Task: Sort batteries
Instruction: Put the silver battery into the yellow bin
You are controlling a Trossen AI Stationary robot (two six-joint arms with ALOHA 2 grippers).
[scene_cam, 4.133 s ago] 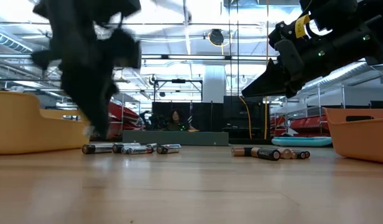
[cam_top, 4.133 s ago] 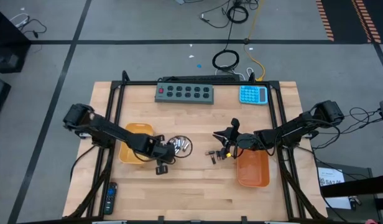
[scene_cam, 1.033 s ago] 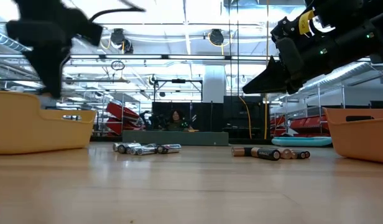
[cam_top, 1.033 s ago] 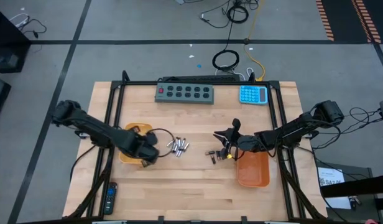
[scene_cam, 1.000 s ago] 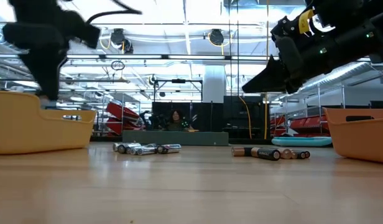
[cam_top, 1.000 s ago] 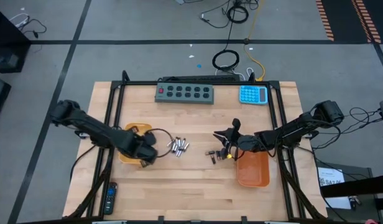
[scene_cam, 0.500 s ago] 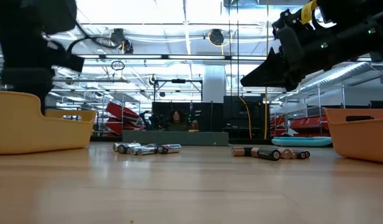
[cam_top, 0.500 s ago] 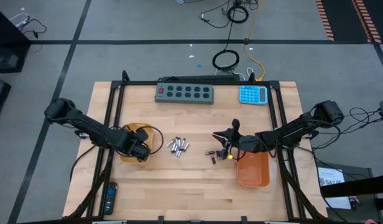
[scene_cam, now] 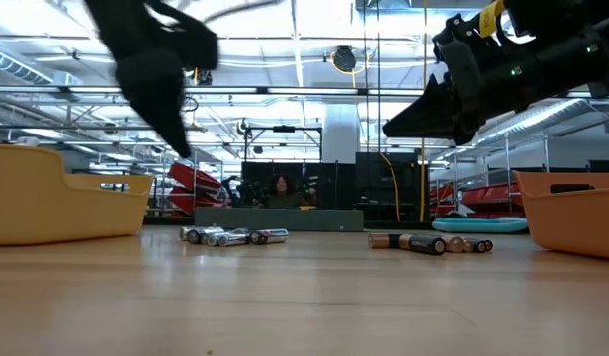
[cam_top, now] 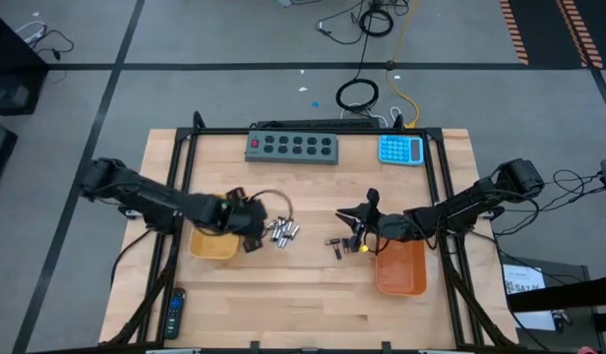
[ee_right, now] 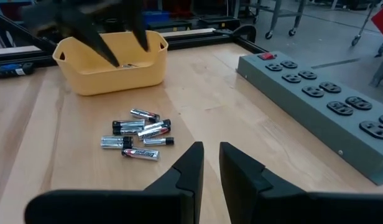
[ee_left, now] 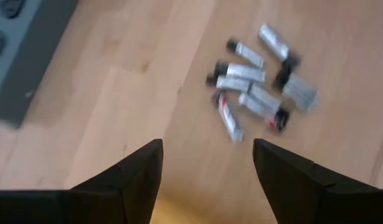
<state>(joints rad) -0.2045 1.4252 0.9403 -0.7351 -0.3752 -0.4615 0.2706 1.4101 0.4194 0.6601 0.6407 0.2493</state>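
Observation:
A pile of silvery batteries (cam_top: 281, 232) lies on the wooden table, right of the yellow tray (cam_top: 210, 246); the left wrist view shows them too (ee_left: 257, 93). A few darker batteries (cam_top: 337, 244) lie left of the orange tray (cam_top: 399, 267). My left gripper (cam_top: 254, 232) hangs open above the table between the yellow tray and the silvery pile, nothing between its fingers (ee_left: 207, 146). My right gripper (cam_top: 344, 221) hovers shut above the darker batteries, pointing toward the table's left; only a narrow slit shows between its fingers (ee_right: 209, 149).
A grey power strip (cam_top: 292, 147) and a blue calculator (cam_top: 401, 149) lie along the far edge. A remote (cam_top: 173, 313) sits at the near left corner. Black frame rails (cam_top: 181, 177) run along the table's sides. Bare wood lies toward the near edge.
My left gripper has swung from over the yellow tray toward the table's right, ending beside the silvery battery pile; it has tipped and opened on the way. The batteries lie where they were.

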